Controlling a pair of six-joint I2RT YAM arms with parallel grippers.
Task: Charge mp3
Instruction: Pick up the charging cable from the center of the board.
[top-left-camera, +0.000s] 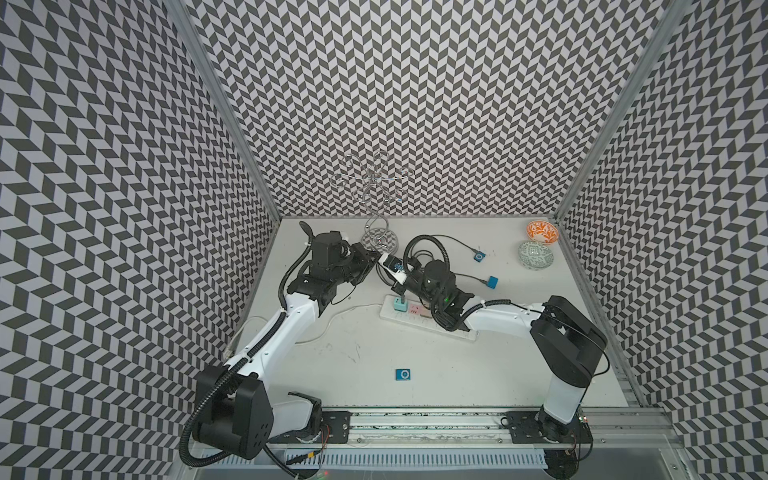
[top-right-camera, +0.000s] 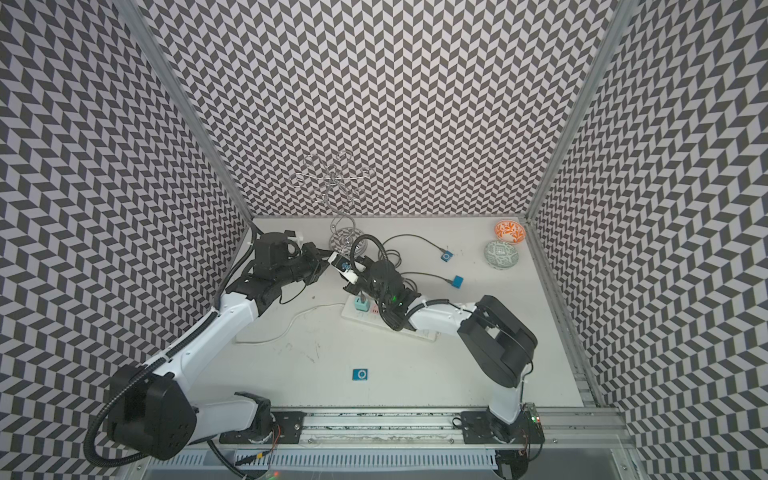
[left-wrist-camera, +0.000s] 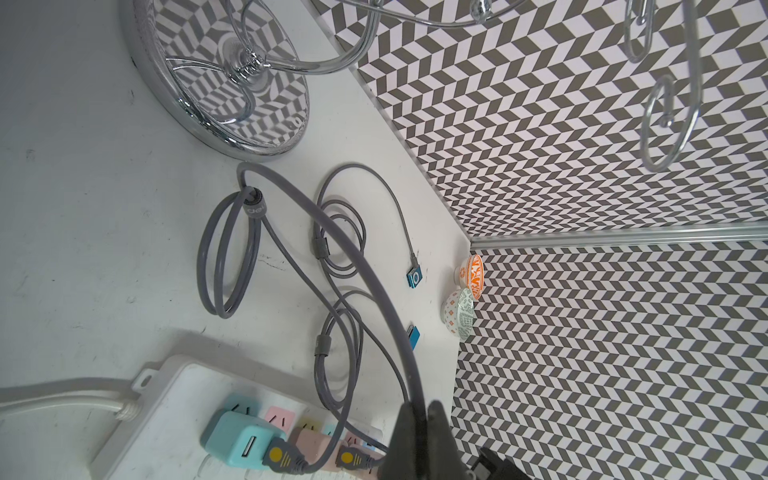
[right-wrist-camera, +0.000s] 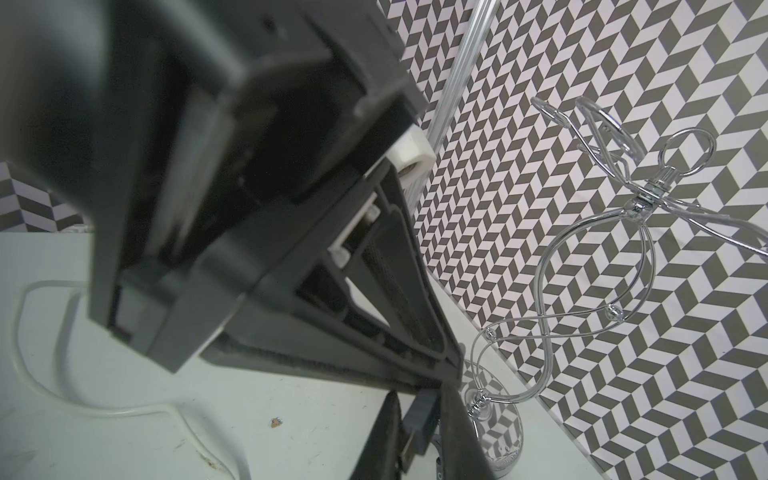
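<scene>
Left tool (left-wrist-camera: 420, 409) is clamped tight on the grey cable (left-wrist-camera: 411, 374), no gap between the jaws in the left wrist view. Right tool (right-wrist-camera: 419, 399) is narrow, jaws against both sides of a grey plug (right-wrist-camera: 419, 419); looks gripped.

Both tools meet at upper centre of the desk (top-left-camera: 478, 374) in both top views, just beside the base of the chrome wire stand (top-left-camera: 379, 241). It's tight there.

Blue mp3 player (top-left-camera: 403, 374) lies flat and alone at lower centre, well apart from both tools, nothing plugged in. The open room is the lower-centre band around it.

Walls close the desk at top, left and right, and a rail runs along the bottom edge.

Power strip (top-left-camera: 405, 319) sits mid-desk with the right forearm over its right end. Teal charger (top-left-camera: 400, 306) is in its left end.

Second blue player (top-left-camera: 480, 256) and third blue unit (top-left-camera: 493, 281) are upper right, each on a cable. Orange bowl (top-left-camera: 542, 231) and green bowl (top-left-camera: 536, 254) are in the upper right corner, near the wall.

Writing:
- Cable strap (left-wrist-camera: 253, 205) reads "del", rest wraps out of view.
- USB plugs (left-wrist-camera: 286, 459) have yellow round marks, no legible text.
</scene>
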